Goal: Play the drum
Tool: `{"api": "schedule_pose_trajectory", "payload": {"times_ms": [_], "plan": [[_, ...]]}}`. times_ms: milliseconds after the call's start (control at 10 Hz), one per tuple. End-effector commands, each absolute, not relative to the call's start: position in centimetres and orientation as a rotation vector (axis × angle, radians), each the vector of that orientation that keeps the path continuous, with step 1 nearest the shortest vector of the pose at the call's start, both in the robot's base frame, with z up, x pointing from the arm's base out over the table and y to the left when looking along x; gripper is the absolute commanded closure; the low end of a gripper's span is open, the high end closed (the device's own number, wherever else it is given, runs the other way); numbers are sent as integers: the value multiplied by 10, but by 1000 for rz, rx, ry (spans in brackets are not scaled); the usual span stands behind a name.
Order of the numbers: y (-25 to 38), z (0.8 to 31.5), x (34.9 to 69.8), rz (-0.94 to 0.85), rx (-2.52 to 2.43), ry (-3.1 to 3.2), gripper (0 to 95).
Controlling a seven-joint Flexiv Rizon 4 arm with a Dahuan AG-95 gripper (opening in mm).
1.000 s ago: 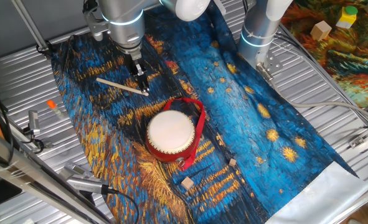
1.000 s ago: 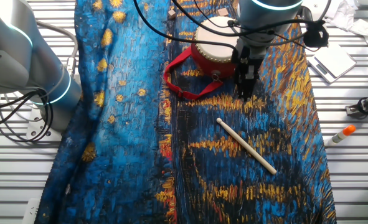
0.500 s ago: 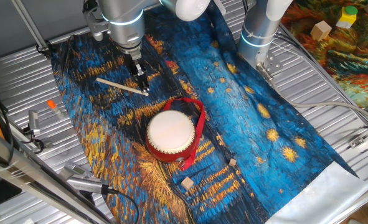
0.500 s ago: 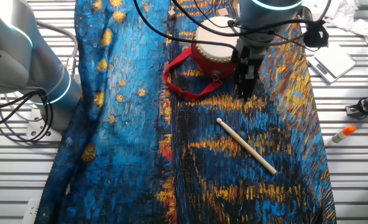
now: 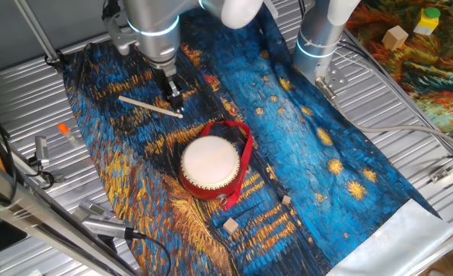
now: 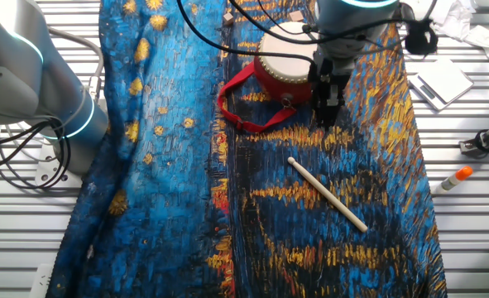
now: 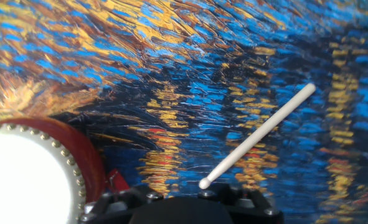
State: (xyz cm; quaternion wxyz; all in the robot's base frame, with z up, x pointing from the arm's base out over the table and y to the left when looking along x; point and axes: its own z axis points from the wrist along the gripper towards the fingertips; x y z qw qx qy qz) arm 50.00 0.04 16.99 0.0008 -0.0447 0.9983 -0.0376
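One thin pale wooden stick [image 6: 328, 194] lies loose on the blue-and-gold painted cloth [image 5: 303, 146]. We see the gripper [image 5: 175, 98] between it and the red, cream-skinned drum [image 5: 210, 164]; finger state unclear.

The gripper [image 5: 173, 96] has kept about the same height since half a second ago: in one fixed view its fingertips still stand above the near end of the stick [image 5: 150, 106], and in the other fixed view the fingers [image 6: 328, 106] end at about the same place on the cloth [image 6: 376, 165]. The arm [image 5: 151, 27] has barely shifted.
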Motion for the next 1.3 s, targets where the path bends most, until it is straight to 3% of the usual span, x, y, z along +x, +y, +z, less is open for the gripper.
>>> {"api": "schedule_pose_trajectory", "payload": {"times_ms": [100, 800, 1300], "plan": [[0, 170, 500, -149, -175, 3134, 950], [-1, 170, 502, -186, -178, 3127, 950], [-28, 158, 525, -197, -209, 3125, 950]]}}
